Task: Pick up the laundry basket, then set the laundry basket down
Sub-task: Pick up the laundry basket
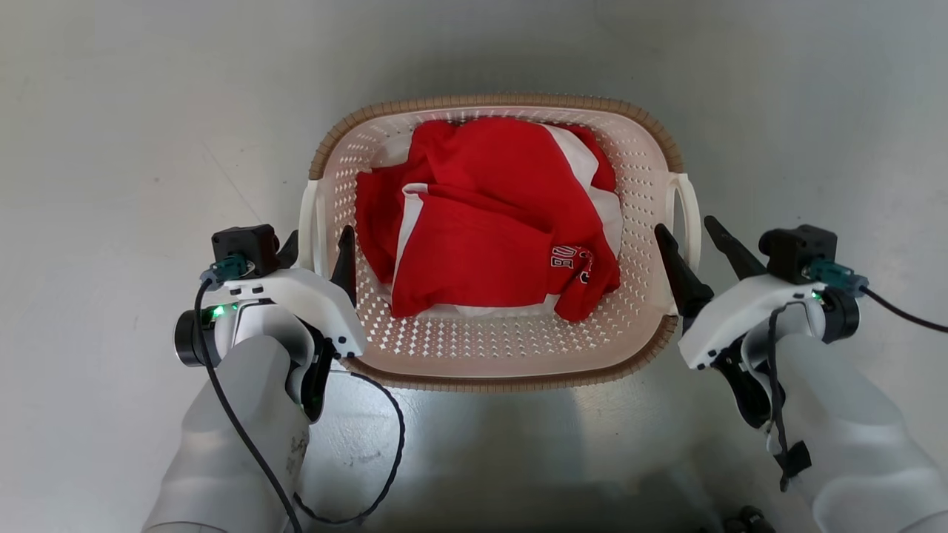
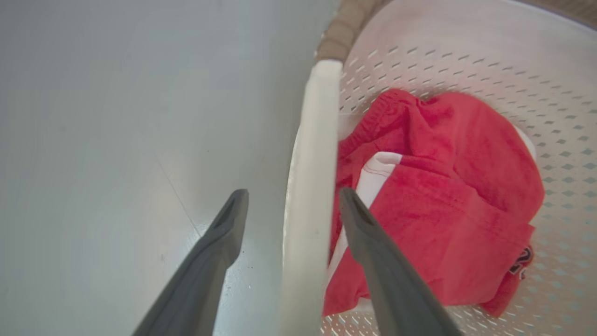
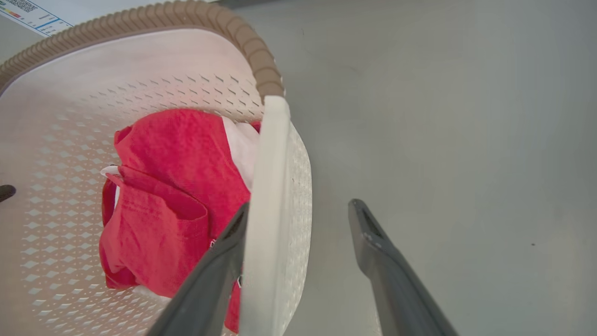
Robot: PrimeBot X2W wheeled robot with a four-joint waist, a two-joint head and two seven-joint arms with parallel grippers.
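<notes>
Left hand point(image 1: 318, 237) open, right hand point(image 1: 685, 226) open, each straddling a handle point(image 1: 308, 215) of laundry basket point(image 1: 503, 100)

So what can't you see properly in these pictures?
1. Floor of the laundry basket, head view: the red and white cloth covers most of it.
2. Print on the cloth, head view: folded and too small to read.
3. Printed sheet, right wrist view: cut off by the corner, writing too small.
4. Left gripper, head view: its outer finger sits mostly behind its black camera.
</notes>
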